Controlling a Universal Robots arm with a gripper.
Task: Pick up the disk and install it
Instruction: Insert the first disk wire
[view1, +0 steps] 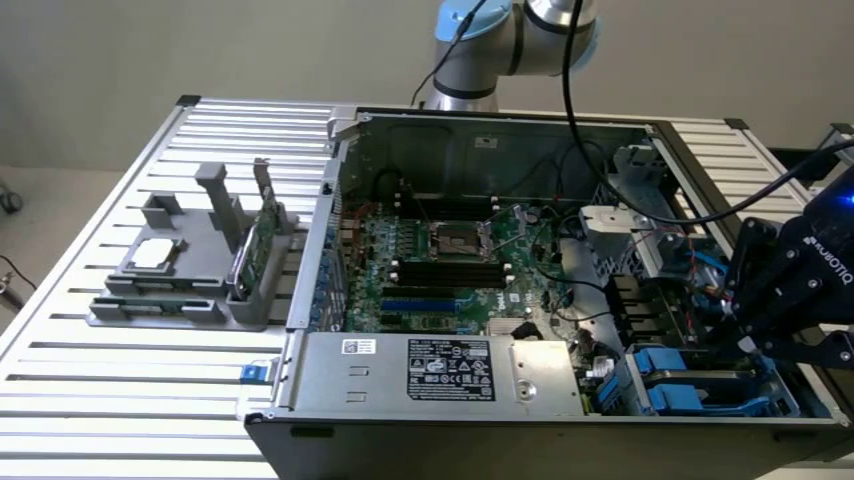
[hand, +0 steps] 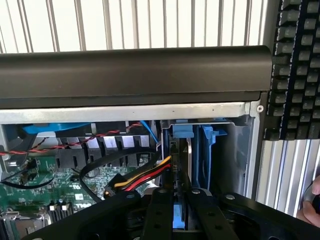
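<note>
Blue-framed, the disk (hand: 181, 220) stands on edge in the drive bay (view1: 694, 385) at the near right corner of the open computer case (view1: 400, 385). The black gripper (hand: 181, 227) hangs right over it, fingers clenched on its blue edge.

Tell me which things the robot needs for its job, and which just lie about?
Job: blue-framed silver metal disk, black gripper clamping it, blue plastic drive bay.
Lying about: small square silver chip, thin green circuit card, grey plastic holder, black keyboard.
</note>
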